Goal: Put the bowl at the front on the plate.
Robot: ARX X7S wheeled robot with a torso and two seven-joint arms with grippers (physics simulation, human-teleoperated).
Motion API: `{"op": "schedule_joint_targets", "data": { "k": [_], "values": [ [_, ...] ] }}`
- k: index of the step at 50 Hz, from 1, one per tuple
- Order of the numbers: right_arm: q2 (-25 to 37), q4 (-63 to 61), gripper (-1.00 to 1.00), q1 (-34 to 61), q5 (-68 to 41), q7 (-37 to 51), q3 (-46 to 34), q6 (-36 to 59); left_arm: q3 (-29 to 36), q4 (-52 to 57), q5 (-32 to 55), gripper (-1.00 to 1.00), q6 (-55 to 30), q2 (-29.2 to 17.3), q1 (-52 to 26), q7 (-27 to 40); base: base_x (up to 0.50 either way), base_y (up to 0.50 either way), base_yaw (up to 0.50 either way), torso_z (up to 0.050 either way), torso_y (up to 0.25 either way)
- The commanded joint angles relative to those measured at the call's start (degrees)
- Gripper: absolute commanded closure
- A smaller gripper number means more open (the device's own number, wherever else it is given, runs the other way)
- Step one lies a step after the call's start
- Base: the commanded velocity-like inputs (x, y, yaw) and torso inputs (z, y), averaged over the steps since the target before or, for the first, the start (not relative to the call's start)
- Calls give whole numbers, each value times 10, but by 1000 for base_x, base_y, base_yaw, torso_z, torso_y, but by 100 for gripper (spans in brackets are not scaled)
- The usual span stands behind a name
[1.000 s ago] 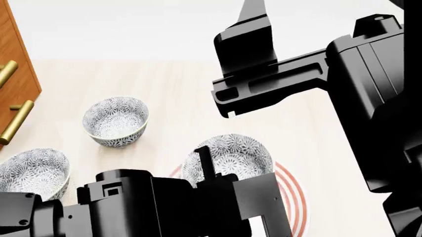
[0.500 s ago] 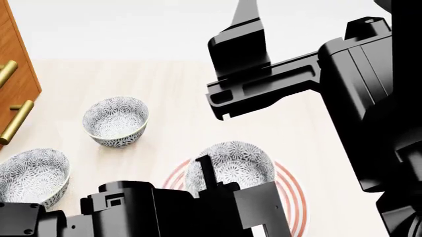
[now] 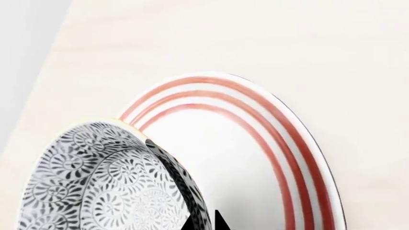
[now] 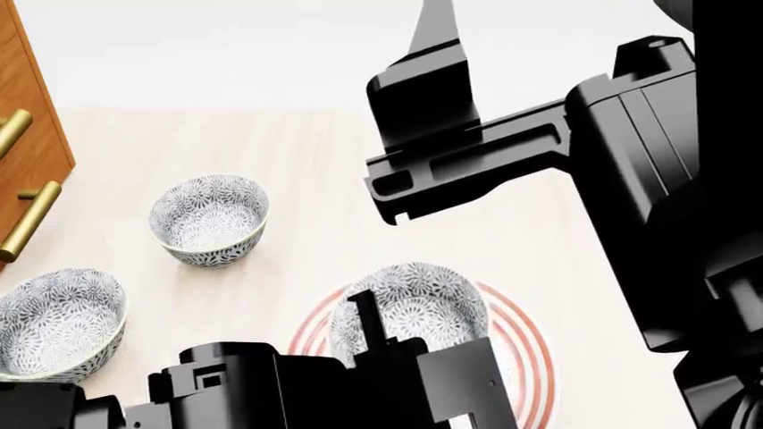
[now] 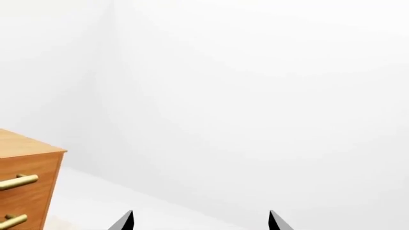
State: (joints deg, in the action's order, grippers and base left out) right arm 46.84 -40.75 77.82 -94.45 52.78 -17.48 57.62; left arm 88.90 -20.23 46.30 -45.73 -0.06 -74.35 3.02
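The bowl (image 4: 412, 299), white with dense grey-blue flowers, is over the left half of the plate (image 4: 527, 347), a wide white plate with thin red rings. My left gripper (image 4: 364, 313) is shut on the bowl's near rim, one finger inside and one outside. The left wrist view shows the two fingertips of that gripper (image 3: 204, 222) pinching the pale rim of the bowl (image 3: 102, 182), with the plate (image 3: 243, 158) just beyond. I cannot tell whether the bowl touches the plate. My right gripper (image 4: 437, 54) is raised high and open (image 5: 200, 221), holding nothing and facing a white wall.
Two more identical bowls stand on the pale wooden table, one at mid left (image 4: 209, 219) and one at the near left (image 4: 57, 320). A wooden cabinet (image 4: 27, 134) with brass handles (image 4: 30, 219) stands at the left edge.
The held bowl has shifted slightly left and lower over the plate, uncovering more of the plate's left rings. The right arm has drifted a little to the left.
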Motion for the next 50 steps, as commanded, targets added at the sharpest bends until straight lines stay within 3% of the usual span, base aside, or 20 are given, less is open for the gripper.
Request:
{"op": "schedule_joint_targets", "data": {
  "k": [1, 50],
  "values": [
    [0, 0, -100, -3, 5, -6, -1, -3, -3, -7, -16, 100, 6, 1, 6, 11, 0, 0, 0, 10, 0],
    [10, -9, -100, -17, 5, -14, -1, -16, -3, -22, -54, 100, 17, 1, 44, 9, 0, 0, 0, 0, 0]
  ]
}}
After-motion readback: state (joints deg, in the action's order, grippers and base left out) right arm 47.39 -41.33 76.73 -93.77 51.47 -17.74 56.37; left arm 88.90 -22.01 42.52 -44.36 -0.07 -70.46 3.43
